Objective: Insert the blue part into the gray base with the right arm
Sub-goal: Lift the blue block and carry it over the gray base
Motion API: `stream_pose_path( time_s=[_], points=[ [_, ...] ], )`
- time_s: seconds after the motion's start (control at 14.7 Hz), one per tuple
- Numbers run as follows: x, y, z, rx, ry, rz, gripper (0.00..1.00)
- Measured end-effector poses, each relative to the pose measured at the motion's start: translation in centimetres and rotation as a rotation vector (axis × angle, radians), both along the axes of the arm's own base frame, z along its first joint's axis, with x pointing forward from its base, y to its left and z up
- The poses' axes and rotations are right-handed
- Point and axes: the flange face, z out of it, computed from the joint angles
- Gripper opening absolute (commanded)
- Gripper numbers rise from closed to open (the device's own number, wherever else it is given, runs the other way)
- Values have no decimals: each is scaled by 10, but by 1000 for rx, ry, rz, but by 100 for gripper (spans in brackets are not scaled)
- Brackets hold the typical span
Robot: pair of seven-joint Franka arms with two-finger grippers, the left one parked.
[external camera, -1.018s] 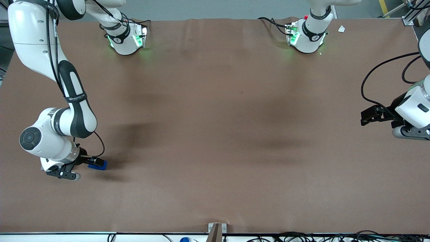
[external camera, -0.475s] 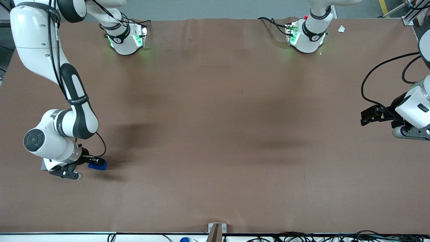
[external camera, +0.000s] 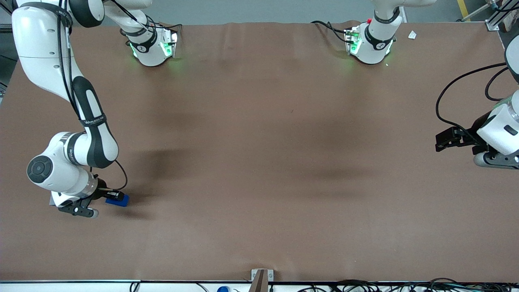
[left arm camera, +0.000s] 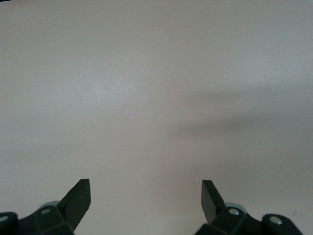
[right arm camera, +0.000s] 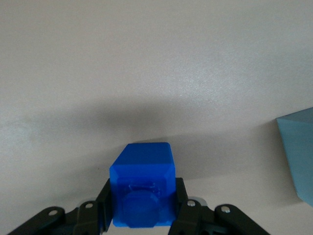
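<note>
**Right arm gripping the blue part near the working arm's end of the table**

In the front view, the right arm [external camera: 61, 93] descended along the left edge of the frame from the upper left corner, its round gray joint cap [external camera: 39, 169] facing the camera at lower left. The gripper [external camera: 106, 195] sat low over the brown table [external camera: 259, 162], at the lower left of the frame and toward the working arm's end of the table. The blue part [external camera: 120, 200] projected from the gripper on the side toward the frame's centre, close above or on the tabletop; contact with the surface could not be judged from this angle. A black cable [external camera: 121, 176] looped from the wrist down to the gripper.

In the right wrist view, the blue part [right arm camera: 143, 191] was clamped between the two black fingers [right arm camera: 182, 208], which pressed against its two sides. A round boss was visible on the face of the part turned toward the camera, and the part cast a broad shadow on the table. A pale blue-gray block [right arm camera: 299, 154], probably the gray base, was cut off by the frame edge, standing on the table well apart from the blue part. In the front view the base was largely hidden beneath the arm's wrist, with only a small gray corner [external camera: 53, 199] showing.
</note>
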Motion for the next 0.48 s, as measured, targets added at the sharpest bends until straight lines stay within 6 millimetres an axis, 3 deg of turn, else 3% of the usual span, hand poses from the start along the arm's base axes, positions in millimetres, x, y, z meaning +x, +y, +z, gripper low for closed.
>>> stream_pose_path(
  time_s=[0.14, 0.27, 0.48],
  points=[
    [4, -4, 15, 3, 37, 14, 15],
    [10, -20, 43, 7, 61, 61, 7],
    [6, -79, 84, 8, 44, 172, 1]
  ],
)
